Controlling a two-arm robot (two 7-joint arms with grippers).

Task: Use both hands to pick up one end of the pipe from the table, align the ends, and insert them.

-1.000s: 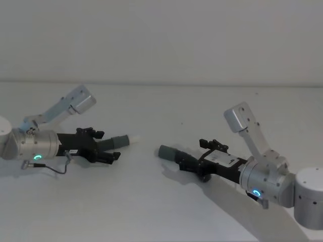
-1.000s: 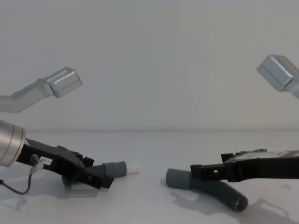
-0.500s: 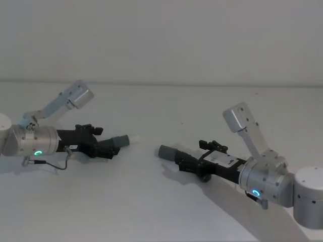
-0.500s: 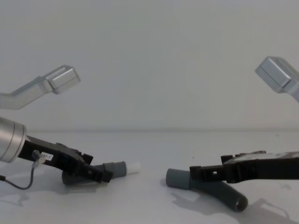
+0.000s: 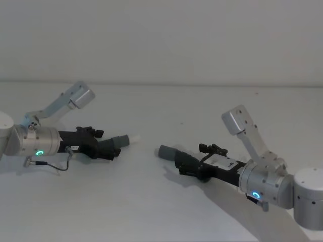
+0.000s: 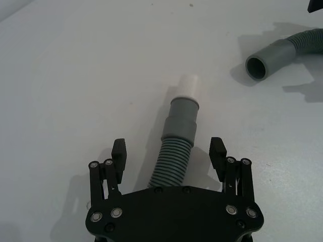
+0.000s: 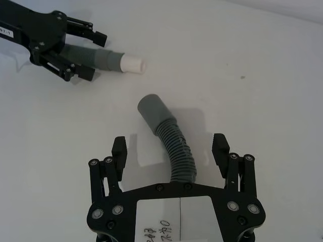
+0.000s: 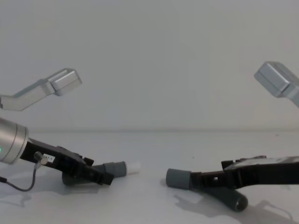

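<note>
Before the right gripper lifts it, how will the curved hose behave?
Probably floppy: the curved hose is ribbed and lies bent, so its sleeve cuff may droop. Likely light, as the mouth looks thin-walled. Being round, it might roll between the fingers of the open right gripper.

Left tool (image 6: 168, 147) and right tool (image 7: 170, 142), fingers spread, apparently angled downward.

The left gripper (image 5: 110, 149) sits low at the short hose (image 5: 122, 140); the right gripper (image 5: 182, 164) at the longer hose (image 5: 167, 152); cuffs apart.
</note>
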